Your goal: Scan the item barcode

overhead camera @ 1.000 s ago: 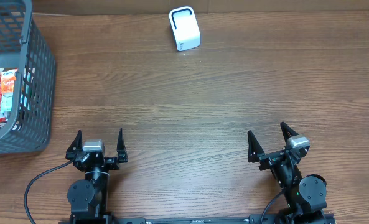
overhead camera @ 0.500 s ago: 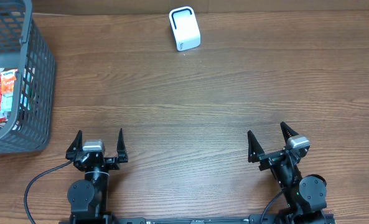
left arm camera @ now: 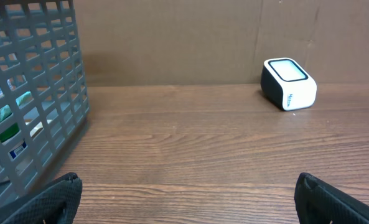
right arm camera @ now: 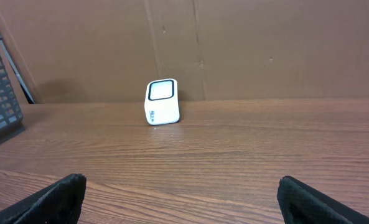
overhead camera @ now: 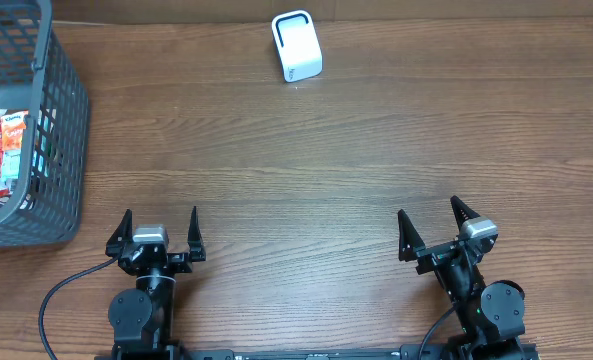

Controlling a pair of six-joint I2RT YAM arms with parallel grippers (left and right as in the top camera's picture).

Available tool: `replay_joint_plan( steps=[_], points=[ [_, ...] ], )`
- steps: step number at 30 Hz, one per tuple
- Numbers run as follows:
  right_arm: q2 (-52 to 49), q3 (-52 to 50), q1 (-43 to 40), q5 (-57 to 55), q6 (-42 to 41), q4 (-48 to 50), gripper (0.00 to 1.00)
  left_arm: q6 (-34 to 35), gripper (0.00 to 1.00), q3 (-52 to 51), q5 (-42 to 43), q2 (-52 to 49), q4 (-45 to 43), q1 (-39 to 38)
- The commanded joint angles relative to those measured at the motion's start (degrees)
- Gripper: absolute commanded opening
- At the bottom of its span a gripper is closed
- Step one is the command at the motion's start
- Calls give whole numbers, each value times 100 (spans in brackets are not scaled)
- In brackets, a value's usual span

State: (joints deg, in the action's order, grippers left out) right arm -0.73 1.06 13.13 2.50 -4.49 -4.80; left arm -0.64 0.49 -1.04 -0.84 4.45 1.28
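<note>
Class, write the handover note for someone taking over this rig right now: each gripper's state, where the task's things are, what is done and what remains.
Left gripper: open, empty, parked at the near edge of the table.
Right gripper: open, empty, parked at the near edge too.
White barcode scanner: standing at the far edge, about mid-table.
Grey basket: far left, holding packaged items.
Done: nothing; no item is out of the basket.
Left: take an item from the basket and present its barcode to the scanner.
</note>
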Motion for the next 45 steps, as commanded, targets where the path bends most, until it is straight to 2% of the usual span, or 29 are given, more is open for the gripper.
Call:
replay_joint_plan(
  steps=[1, 28, 33, 37, 45],
  points=[
    [57, -61, -35, -72, 4, 13, 100, -111, 100, -22, 50, 61, -11, 20],
    [57, -61, -35, -72, 4, 13, 100, -109, 100, -22, 59, 61, -63, 20],
    [57, -61, -35, -72, 4, 13, 100, -111, 100, 55, 330, 61, -2, 20],
    [57, -61, -35, -72, 4, 13, 100, -92, 100, 595, 455, 61, 372, 20],
    [57, -61, -35, -72, 4, 13, 100, 50, 100, 2649, 509, 52, 1873, 20]
  ],
)
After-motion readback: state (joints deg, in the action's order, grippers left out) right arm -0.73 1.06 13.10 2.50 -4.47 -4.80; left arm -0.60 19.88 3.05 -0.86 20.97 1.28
